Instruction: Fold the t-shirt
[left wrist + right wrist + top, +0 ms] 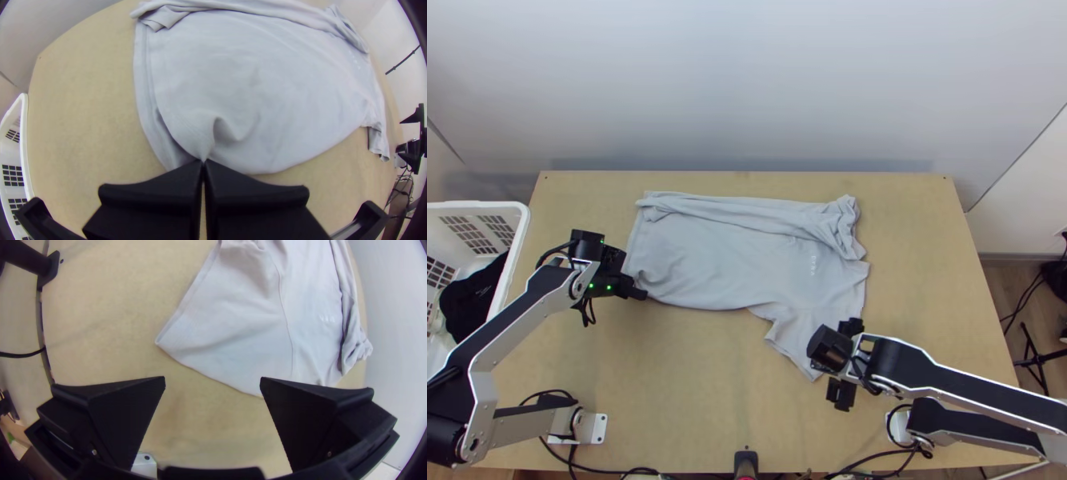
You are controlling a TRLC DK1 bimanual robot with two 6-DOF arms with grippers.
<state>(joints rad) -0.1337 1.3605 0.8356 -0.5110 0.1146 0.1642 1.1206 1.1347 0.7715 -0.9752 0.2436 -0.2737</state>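
We find the grey t-shirt (719, 260) on the wooden table (667, 376), hem toward the left, shoulders toward the right. Most of it lies spread; the long far side is turned inward in a loose, rumpled strip, and its right end (845, 224) is bunched. The near sleeve (795, 340) lies out flat, pointing at the table's near edge.

Left gripper (641, 294): at the near corner of the hem. In the left wrist view we see its fingers pressed together on a pinch of shirt, small creases running from the tips.

Right gripper (845, 360): just beside the near sleeve. In the right wrist view its fingers stand wide apart, with no cloth gripped. One fingertip is close to the shirt's edge; we cannot tell whether they touch.

Off to the left, by the table, we note a white basket (524, 232) with dark cloth (471, 296) inside. Black cables (637, 470) trail along the table's near edge.
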